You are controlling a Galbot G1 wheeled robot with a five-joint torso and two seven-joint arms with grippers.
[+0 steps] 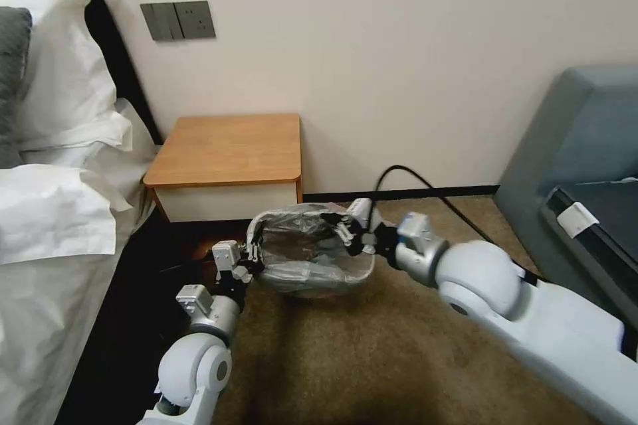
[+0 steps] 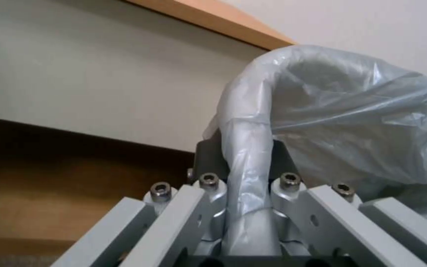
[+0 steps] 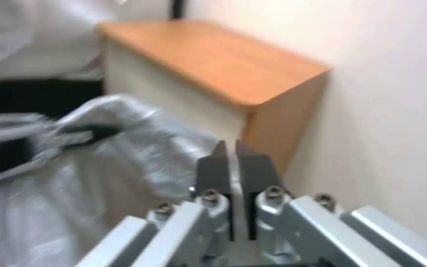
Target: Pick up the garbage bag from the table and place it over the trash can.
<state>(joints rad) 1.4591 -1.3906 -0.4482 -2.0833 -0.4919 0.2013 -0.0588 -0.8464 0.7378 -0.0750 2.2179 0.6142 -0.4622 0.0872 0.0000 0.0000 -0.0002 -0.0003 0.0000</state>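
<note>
Placement step in hand: garbage bag (image 1: 312,249) is off the nightstand (image 1: 226,149), stretched open low over the carpet just in front of it, left gripper (image 1: 247,264) clamped on the bag-covered rim, right gripper (image 1: 345,234) holding nothing. Judged next need: release the covered rim without tearing the film. The trash can itself is under the plastic, but how far the bag is seated is unclear.

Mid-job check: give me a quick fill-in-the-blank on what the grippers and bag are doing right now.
1. The left gripper is shut on the ____.
2. The garbage bag is spread over the trash can's rim, and nothing is held by the ____ gripper.
3. The garbage bag hangs in front of the ____, above the carpet.
4. The top of the table is ____.

Missing: garbage bag; right; table; bare
</note>
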